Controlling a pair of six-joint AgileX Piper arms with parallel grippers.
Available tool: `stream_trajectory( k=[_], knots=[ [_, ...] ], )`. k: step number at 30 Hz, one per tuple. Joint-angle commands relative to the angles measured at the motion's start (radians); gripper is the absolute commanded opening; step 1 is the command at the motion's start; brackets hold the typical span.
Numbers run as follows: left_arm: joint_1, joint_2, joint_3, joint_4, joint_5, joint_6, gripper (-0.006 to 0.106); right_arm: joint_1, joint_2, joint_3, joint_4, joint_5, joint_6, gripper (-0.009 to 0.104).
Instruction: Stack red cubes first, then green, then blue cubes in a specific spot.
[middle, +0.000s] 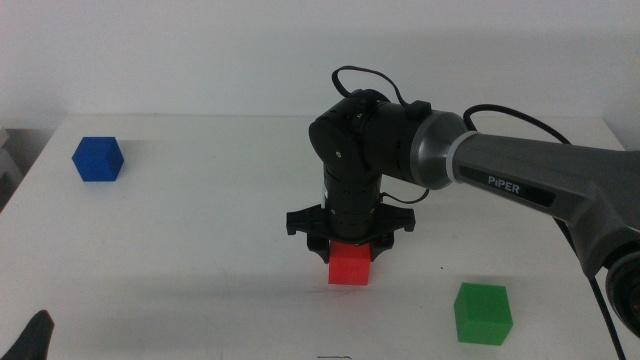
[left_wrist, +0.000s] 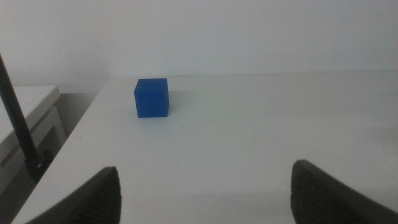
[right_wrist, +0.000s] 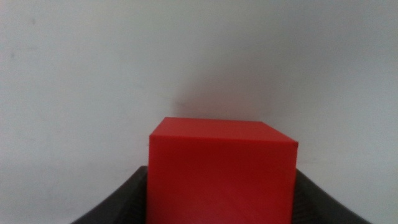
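Right gripper (middle: 349, 243) holding the red cube (middle: 351, 266) at mid-surface; left gripper (middle: 32, 335) waiting at the near left edge.

I have the right arm reaching in vertically so that its jaws close on the red cube's flanks, which the right wrist view shows as dark pads pressed to both sides; I judge this keeps the cube square for the base of the stack. Whether the cube rests on the white surface (middle: 200, 260) or hangs just above it I cannot tell, and the wrist housing hides its top. The green cube (middle: 483, 312) lies near right, the blue cube (middle: 98, 158) far left, both well apart. The left jaws stand wide, holding nothing, aimed towards the blue cube. The target spot bears no mark.
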Motion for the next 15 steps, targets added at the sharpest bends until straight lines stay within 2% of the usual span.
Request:
stream_trajectory(
  k=[1,6,10,15],
  knots=[
    [-0.001,-0.021,-0.004,-0.004,-0.077,-0.003,0.094,-0.003,-0.066,-0.033,-0.044,-0.004,0.013,-0.001],
    [-0.001,-0.021,-0.004,-0.004,-0.077,-0.003,0.094,-0.006,-0.066,-0.033,-0.049,-0.033,0.035,-0.001],
    [-0.001,-0.021,-0.004,-0.004,-0.077,-0.003,0.094,-0.001,-0.064,-0.033,-0.093,-0.041,0.038,-0.001],
    [-0.001,-0.021,-0.004,-0.004,-0.077,-0.003,0.094,0.0,-0.048,-0.033,-0.101,-0.069,0.044,-0.001]
  ],
)
